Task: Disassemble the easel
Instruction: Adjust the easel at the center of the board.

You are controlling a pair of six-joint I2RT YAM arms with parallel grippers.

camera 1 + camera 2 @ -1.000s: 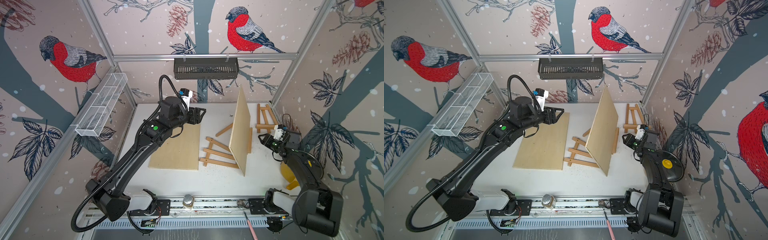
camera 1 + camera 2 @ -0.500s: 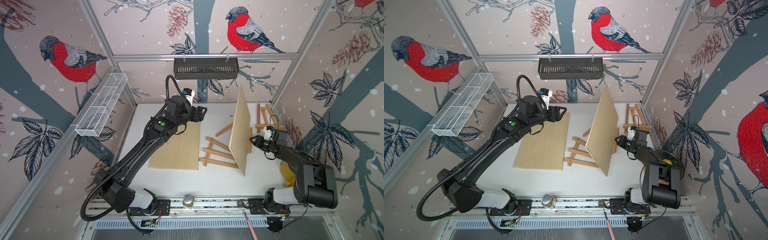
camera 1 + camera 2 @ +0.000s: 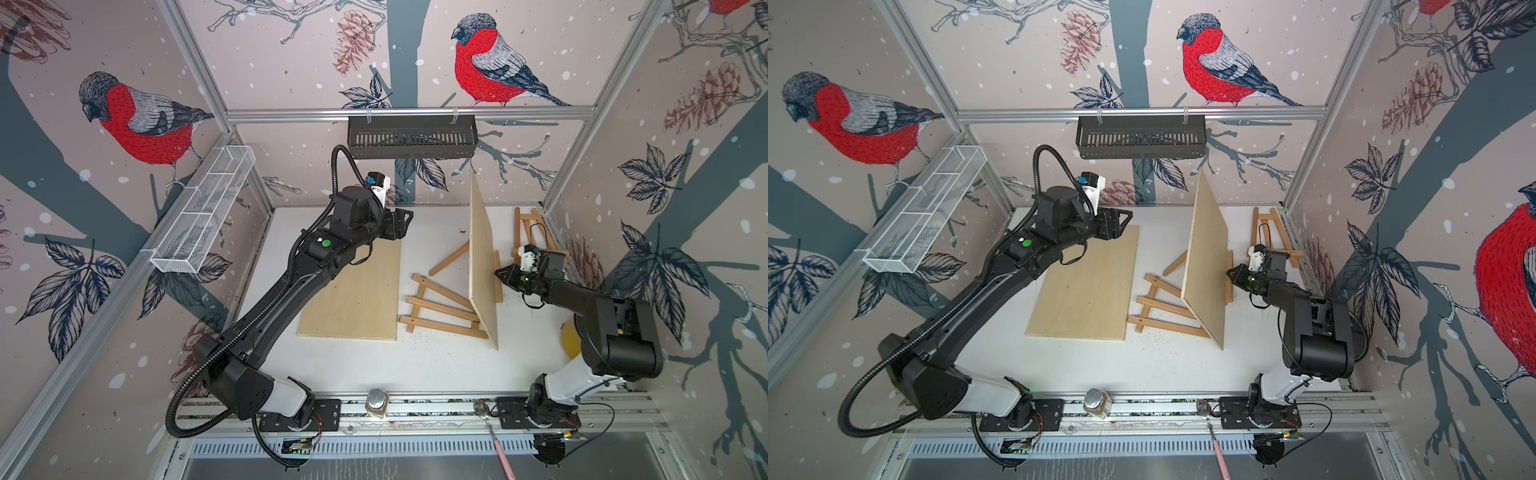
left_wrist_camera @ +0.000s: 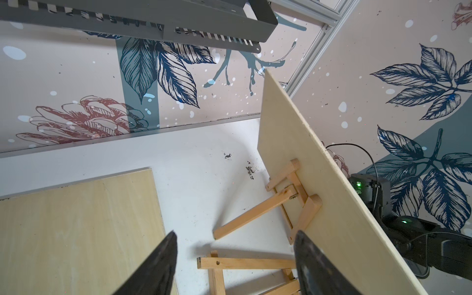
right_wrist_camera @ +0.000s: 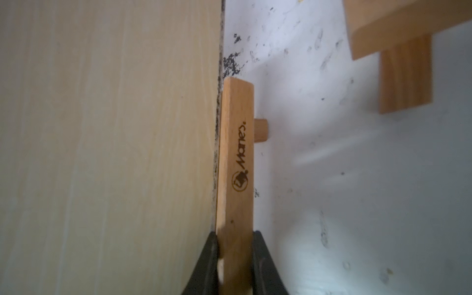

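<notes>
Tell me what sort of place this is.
Most likely a robot lab work cell rather than a home: a left arm and right arm bolted to a rail, with an aluminium frame bar and bird-print wall boxing in a white tabletop.

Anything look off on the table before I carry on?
Yes: dark crumbs are scattered on the white table by the leaning board, like spilled grit. A folded easel lies flat beside it, partly hidden by the board. Nothing looks broken.
</notes>
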